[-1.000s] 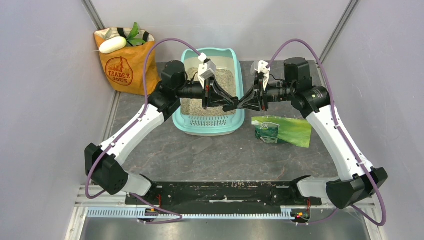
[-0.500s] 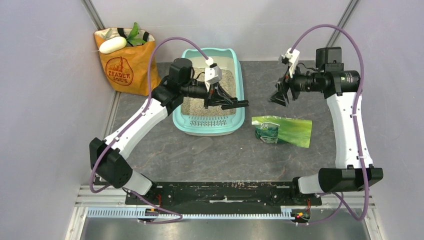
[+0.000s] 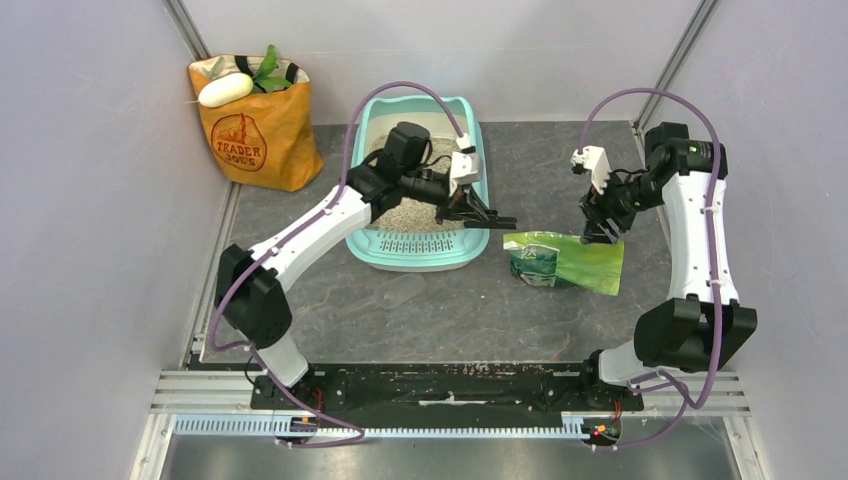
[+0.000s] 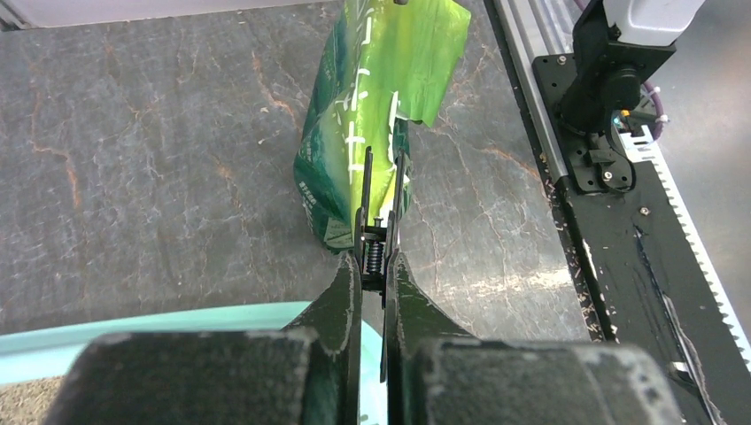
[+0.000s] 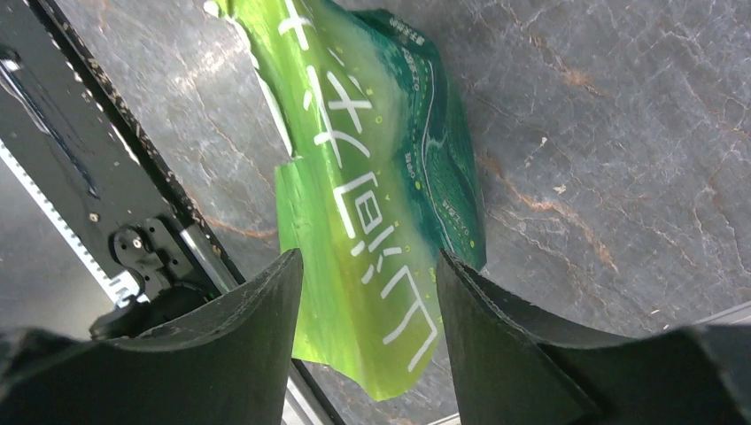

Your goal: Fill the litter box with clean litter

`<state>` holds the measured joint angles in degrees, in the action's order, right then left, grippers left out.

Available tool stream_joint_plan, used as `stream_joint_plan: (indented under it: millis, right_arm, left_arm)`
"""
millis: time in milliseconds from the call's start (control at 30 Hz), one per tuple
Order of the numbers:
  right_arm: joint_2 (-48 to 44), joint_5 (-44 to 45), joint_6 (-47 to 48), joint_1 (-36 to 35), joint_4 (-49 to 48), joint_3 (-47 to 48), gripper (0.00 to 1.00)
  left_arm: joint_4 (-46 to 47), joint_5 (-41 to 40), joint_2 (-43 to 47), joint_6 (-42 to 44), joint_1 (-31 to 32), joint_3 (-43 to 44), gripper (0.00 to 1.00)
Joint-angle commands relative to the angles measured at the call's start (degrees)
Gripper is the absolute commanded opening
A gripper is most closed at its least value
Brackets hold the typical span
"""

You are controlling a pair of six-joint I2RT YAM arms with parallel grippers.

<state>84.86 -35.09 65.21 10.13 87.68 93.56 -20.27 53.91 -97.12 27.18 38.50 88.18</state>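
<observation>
Litter box (image 3: 415,260) just beneath pressed-together left fingers (image 3: 495,218)

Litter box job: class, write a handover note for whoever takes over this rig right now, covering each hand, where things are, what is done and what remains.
Left hand: shut, empty, at the near right corner of the litter box.
Right hand: open, empty, just above the green bag, which stands bulky on the table right of the box.
Done: clean litter lies in the box.
Left: judge whether more is needed; the bag looks bulky, probably not emptied.
</observation>
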Motion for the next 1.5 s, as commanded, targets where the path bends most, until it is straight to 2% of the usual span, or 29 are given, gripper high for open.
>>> stream_joint_plan:
  millis: [0,167,333,500,833,1200,1467]
  right_arm:
    - [0.1,1.4,8.5,1.0,4.3,-1.5,0.63]
    - [-0.6,1.8,10.9,1.4,3.3,-5.2,0.58]
    - [-1.7,2.2,9.3,1.4,-2.1,-7.5,0.44]
    - [-2.3,1.7,10.2,1.4,-2.3,-8.2,0.31]
    - [-4.4,-0.1,11.9,1.5,-2.7,-10.1,0.21]
    - [-3.7,-1.8,11.0,1.4,-2.5,-9.1,0.01]
    - [-3.3,-2.7,10.4,1.4,-1.9,-9.0,0.0]
  left_arm:
    - [2.2,-3.6,-3.1,2.5,2.4,4.6,0.02]
    - [-1.0,-6.2,-6.6,3.7,4.9,8.8,0.02]
    - [-1.9,-7.1,-7.9,4.4,6.0,9.6,0.02]
    - [-3.2,-10.3,-9.3,5.0,7.7,10.4,0.02]
    - [-4.0,-15.0,-10.5,5.3,9.3,11.6,0.02]
    - [-5.6,-16.3,-12.3,4.1,11.8,13.1,0.02]
    - [-2.3,-17.7,-14.2,0.8,13.1,14.0,0.02]
